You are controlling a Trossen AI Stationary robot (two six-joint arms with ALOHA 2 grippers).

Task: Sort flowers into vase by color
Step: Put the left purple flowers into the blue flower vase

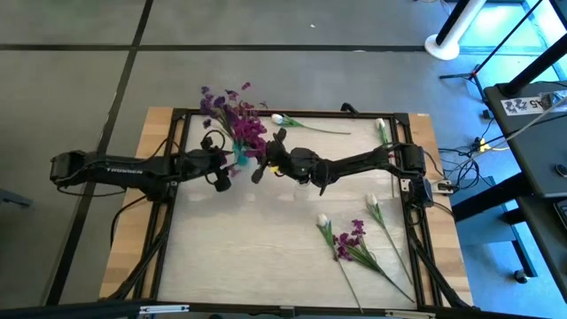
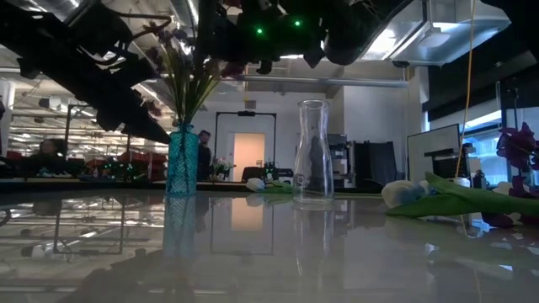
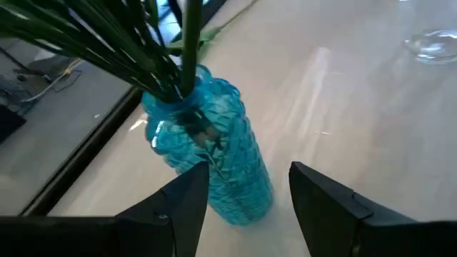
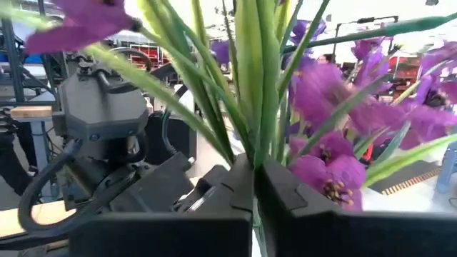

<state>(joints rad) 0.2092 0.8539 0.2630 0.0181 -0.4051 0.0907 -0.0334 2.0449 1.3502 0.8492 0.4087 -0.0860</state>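
Note:
A blue glass vase [image 3: 214, 153] [image 2: 181, 160] stands on the table and holds purple flowers [image 1: 235, 115] on green stems. My left gripper [image 3: 250, 196] [image 1: 221, 173] is open, pointing at the vase's upper part from the left. My right gripper [image 4: 253, 189] [image 1: 264, 161] reaches in from the table's right, above the vase, shut on the flower stems. An empty clear vase [image 2: 312, 151] stands to the right of the blue one. White buds [image 1: 279, 118] [image 1: 323, 220] and a purple stem [image 1: 354, 237] lie flat on the table. My left gripper stands just left of the blue vase's upper part; whether its fingers [image 3: 193, 200] touch the glass, I cannot tell. My right gripper pinches green stems [image 4: 253, 146] of the purple flowers between its two fingers, coming from the table's right. The stems stand upright, blossoms above the fingers, lower ends in the blue vase's neck [image 2: 183, 126].
More white tulips [image 1: 381, 128] [image 1: 374, 202] lie near the table's right edge. In the low view a white bud [image 2: 400, 192] and leaves lie close on the right. The table's near-left part [image 1: 230, 248] is bare. The dark frame rails [image 1: 168, 204] run along the table's sides.

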